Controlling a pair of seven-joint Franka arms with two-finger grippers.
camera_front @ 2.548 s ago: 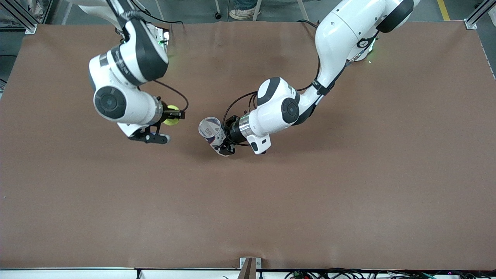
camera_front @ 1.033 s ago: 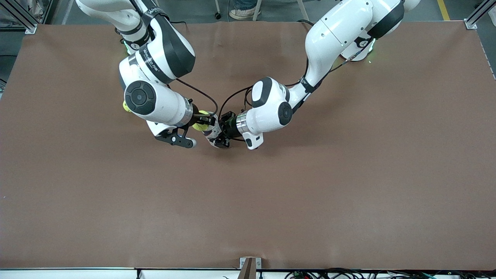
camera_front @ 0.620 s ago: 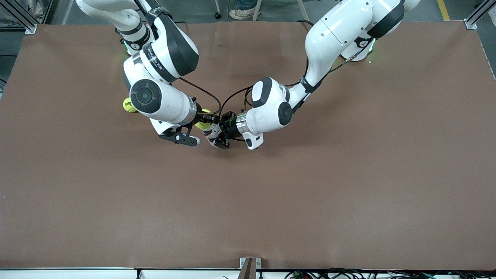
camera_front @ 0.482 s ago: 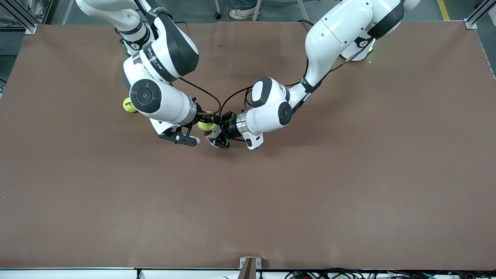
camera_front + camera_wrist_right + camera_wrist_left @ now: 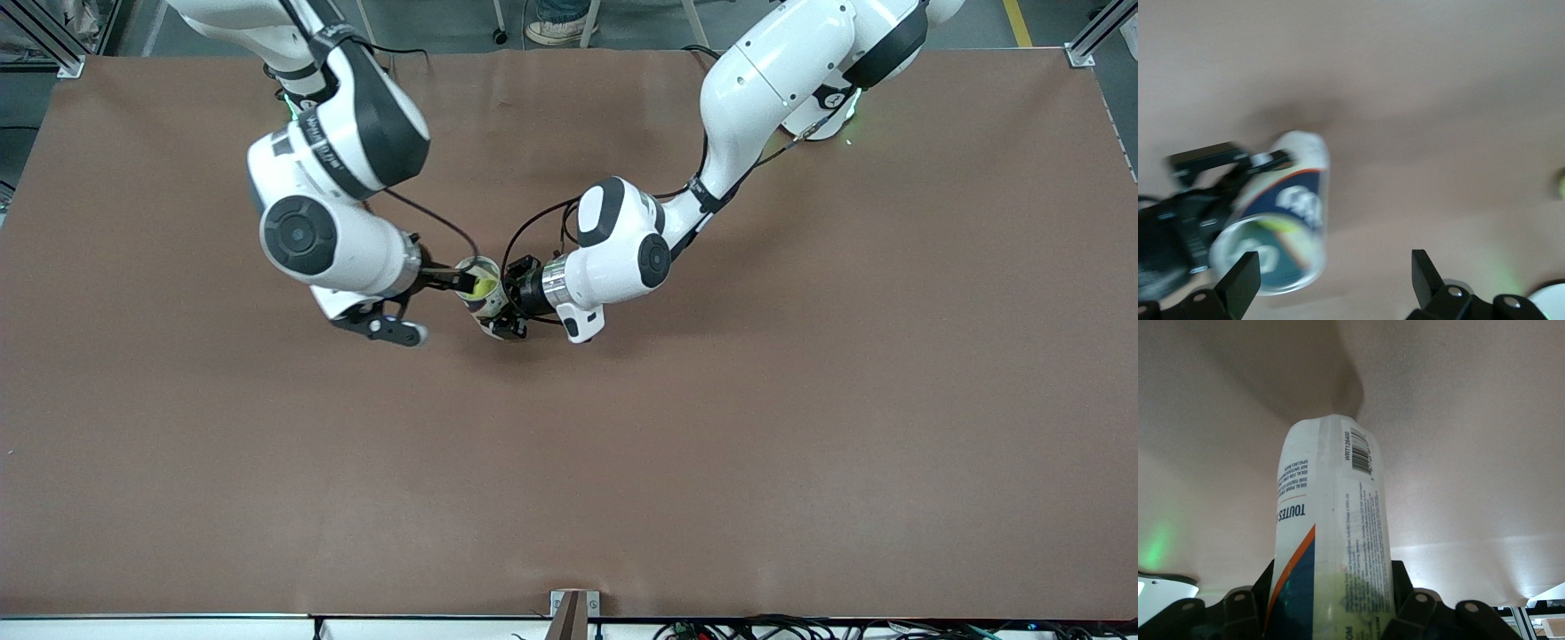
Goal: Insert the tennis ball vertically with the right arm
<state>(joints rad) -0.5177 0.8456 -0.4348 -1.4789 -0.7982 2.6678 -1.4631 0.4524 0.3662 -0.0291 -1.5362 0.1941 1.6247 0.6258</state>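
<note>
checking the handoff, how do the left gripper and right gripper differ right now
The left gripper is shut on the ball can, holding it upright with the mouth up; the right gripper is open and holds nothing. The tennis ball sits inside the can, no longer in the right gripper. Both meet over the brown table near its middle.

The right gripper [image 5: 449, 281] hangs with its two fingers [image 5: 1245, 280] spread wide apart, nothing between them, the wrist level. Just beside its tips, the left gripper [image 5: 503, 313] reaches in from the other arm, its fingers closed on the tube [image 5: 481, 294].
</note>
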